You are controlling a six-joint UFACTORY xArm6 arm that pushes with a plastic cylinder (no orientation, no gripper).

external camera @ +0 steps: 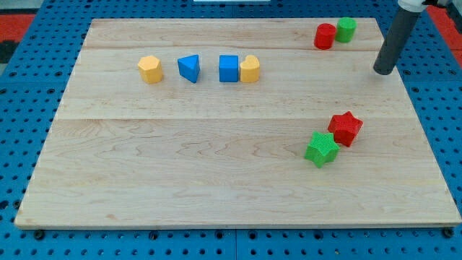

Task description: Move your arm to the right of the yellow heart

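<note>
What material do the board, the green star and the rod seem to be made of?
The board looks like pale unvarnished wood: grain lines and plank seams show. The green star seems to be matte plastic, perhaps 3D-printed: fine ridges run across its sides. The rod looks like dark, smooth plastic or metal; I cannot tell which. My tip is at the view's right, above the stars.

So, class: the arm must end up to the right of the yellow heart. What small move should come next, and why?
Probably slide my tip toward the view's left and slightly down. It stands far to the view's right, below the green cylinder; the yellow heart touches the blue cube, and the board between tip and heart looks bare.
</note>
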